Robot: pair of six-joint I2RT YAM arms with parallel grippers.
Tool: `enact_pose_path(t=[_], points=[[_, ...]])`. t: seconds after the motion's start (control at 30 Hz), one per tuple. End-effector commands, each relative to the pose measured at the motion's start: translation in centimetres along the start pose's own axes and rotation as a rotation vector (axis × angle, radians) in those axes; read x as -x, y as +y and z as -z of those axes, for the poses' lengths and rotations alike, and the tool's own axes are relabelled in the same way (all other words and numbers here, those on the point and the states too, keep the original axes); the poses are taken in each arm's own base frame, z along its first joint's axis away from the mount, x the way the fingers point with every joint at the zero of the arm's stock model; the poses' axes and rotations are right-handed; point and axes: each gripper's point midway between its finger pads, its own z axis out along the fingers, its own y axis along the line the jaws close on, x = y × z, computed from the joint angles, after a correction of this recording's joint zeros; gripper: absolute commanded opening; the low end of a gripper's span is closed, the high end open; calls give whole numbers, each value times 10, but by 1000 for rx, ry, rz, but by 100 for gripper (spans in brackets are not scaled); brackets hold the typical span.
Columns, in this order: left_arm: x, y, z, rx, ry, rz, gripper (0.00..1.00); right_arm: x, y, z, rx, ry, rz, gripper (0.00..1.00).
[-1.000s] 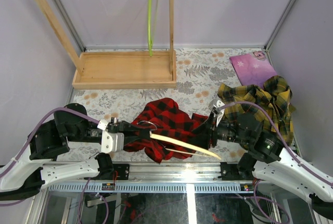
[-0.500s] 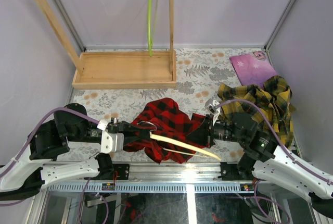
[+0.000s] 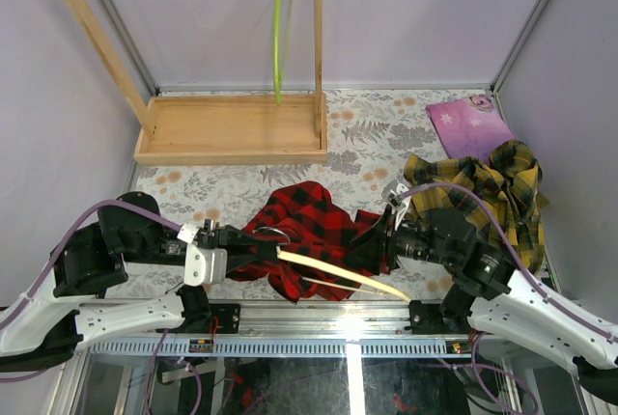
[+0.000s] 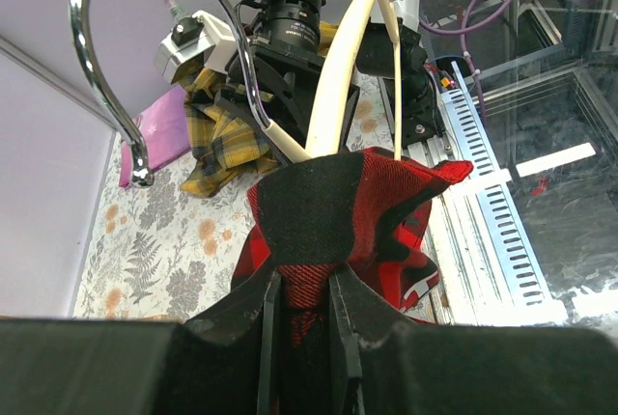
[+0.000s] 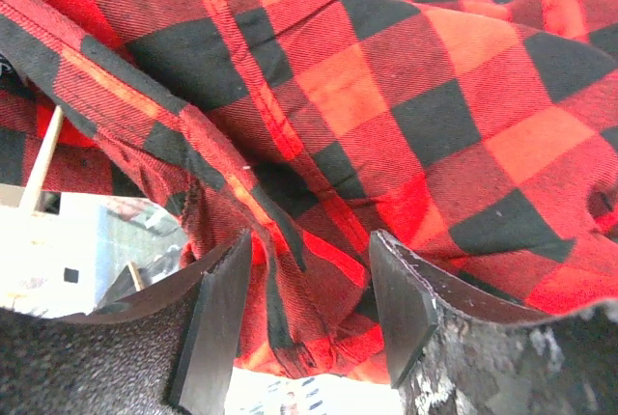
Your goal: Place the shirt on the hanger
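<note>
At the near edge of the bench (image 3: 367, 145), about 6 o'clock, the shirt (image 3: 309, 217) is bunched between the two arms, with one end of the hanger (image 3: 338, 270) buried in it and the bare arm pointing out toward 4 o'clock. The left hand (image 4: 304, 285) is pinched narrow on a wad of flannel draped over the hanger's neck. The metal hook (image 4: 74, 19) rises free at 11 o'clock in the wrist view. The right hand (image 5: 309, 251) is held parted, with a fold of plaid at the gap but not clamped. The cloth is judged light, soft and limp, so it is likely to sag and bunch, and a seamed edge near the collar or shoulder is the better hold. The hanger is judged stiff, light and smooth, best gripped at the neck, and cloth may slide off it. Farther off, a yellow shirt (image 3: 483, 183) lies at 3 o'clock.
</note>
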Motion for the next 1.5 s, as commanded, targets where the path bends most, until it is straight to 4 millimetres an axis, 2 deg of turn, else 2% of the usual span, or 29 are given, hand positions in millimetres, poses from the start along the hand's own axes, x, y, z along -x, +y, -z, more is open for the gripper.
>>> enact_pose_path(t=[0.0, 0.07, 0.23, 0.47, 0.57, 0.63, 0.73, 0.9, 1.2, 1.27, 1.33, 1.4, 1.47], points=[[13, 4, 2, 2, -49, -95, 0, 7, 28, -6, 156, 7, 4, 59], [13, 4, 1, -1, -51, -94, 0, 4, 33, -8, 196, 28, 0, 57], [13, 5, 0, -2, -49, -93, 0, 0, 43, -10, 271, 51, -12, 39], [13, 6, 1, 6, -47, -95, 0, -13, 36, -9, 253, 69, -31, 18], [12, 6, 1, 8, -45, -92, 0, -21, 27, -7, 210, 68, -42, 17], [12, 5, 1, 7, -45, -91, 0, -26, 19, -5, 172, 59, -56, 27], [11, 5, 1, 6, -44, -90, 0, -33, 11, -2, 144, 39, -89, 34], [11, 5, 1, 6, -45, -90, 0, -37, 12, 1, 163, 10, -132, 34], [9, 5, -1, 5, -43, -90, 0, -36, 22, -5, 244, -8, -173, 33], [9, 5, -1, 6, -44, -90, 0, -36, 23, -6, 254, -10, -180, 30], [8, 5, -1, 7, -43, -88, 0, -33, 24, -6, 259, -20, -180, 20], [9, 5, 0, 13, -44, -89, 0, -26, 23, -4, 235, -45, -166, 9], [7, 5, 1, 19, -40, -85, 0, -13, 12, -1, 139, -92, -138, 3]])
